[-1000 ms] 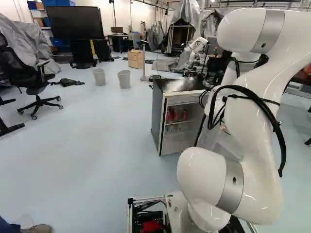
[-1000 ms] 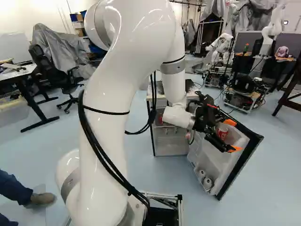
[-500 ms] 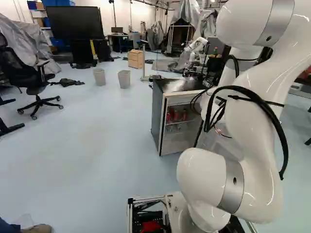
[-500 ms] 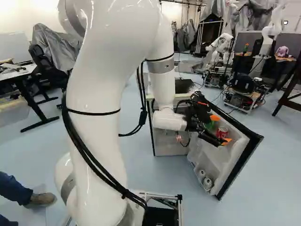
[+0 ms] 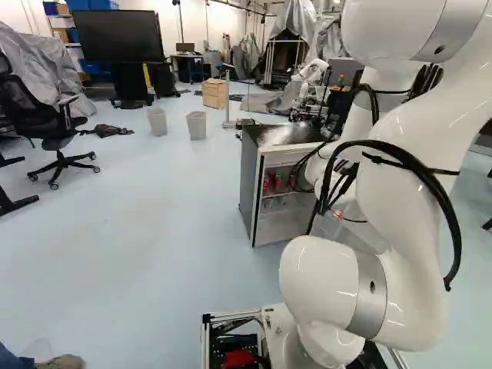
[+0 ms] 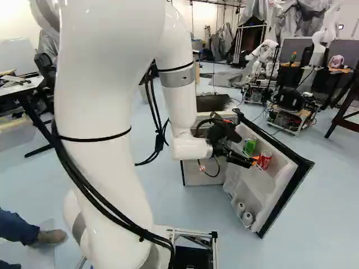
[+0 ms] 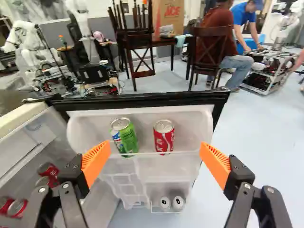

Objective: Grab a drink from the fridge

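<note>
So the cans first: a green aluminium can (image 7: pixel 127 140) and a red aluminium can (image 7: pixel 164 137) are held upright, apart, in the white plastic door shelf (image 7: pixel 190 128) of a small grey fridge (image 5: pixel 247 184). The green one is set nearer the fridge body, the red one nearer the door's free edge. More red cans (image 7: pixel 47 171) can be seen inside the body, and two white cans (image 7: pixel 178 203) in the rack below.

The black two-finger gripper (image 6: pixel 251 158) is spread wide, nothing gripped, with both drinks seen ahead between the orange pads (image 7: pixel 96 164). The cans' lower parts are crossed by the shelf's front rim, so that's what's in the way. A thin black cable loop (image 6: pixel 207 176) is hung under the gripper, and dark wooden chairs (image 7: pixel 137 42) are seen beyond the door.

Compared with a second ago, the arm has been drawn back from the shelf and the green can uncovered in the right base view; base and cans haven't been shifted.

The shelf is backed by the door's black edge (image 7: pixel 142 100). Some room is left between the cans, and bare floor (image 7: pixel 266 156) is seen past the free edge.
</note>
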You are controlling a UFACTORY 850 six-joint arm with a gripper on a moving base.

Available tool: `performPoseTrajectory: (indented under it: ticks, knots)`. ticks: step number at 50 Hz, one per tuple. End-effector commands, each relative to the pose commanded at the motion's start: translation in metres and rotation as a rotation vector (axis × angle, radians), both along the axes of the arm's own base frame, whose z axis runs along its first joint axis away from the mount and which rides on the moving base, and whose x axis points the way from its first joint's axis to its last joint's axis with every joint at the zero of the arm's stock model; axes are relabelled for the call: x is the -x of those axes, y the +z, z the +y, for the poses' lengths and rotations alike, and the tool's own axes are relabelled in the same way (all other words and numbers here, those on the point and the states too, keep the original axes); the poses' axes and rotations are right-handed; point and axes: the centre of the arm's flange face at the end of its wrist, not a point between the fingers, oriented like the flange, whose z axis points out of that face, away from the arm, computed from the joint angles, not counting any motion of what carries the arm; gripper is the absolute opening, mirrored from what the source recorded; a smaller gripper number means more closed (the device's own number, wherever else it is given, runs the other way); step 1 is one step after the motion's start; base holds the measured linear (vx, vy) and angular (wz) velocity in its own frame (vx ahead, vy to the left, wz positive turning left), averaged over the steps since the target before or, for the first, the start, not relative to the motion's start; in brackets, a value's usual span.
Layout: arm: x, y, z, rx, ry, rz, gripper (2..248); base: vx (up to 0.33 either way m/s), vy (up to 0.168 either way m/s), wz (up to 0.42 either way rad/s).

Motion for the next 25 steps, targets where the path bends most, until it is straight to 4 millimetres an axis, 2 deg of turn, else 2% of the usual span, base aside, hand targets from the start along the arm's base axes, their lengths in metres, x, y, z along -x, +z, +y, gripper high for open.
performPoseTrajectory:
  ticks: [13, 25]
  knots:
    - [0.008, 0.001, 0.025, -0.003, 0.162, 0.024, 247, 0.000, 0.000, 0.000]
    - [0.004, 0.001, 0.037, 0.000, 0.293, 0.038, 247, 0.000, 0.000, 0.000]
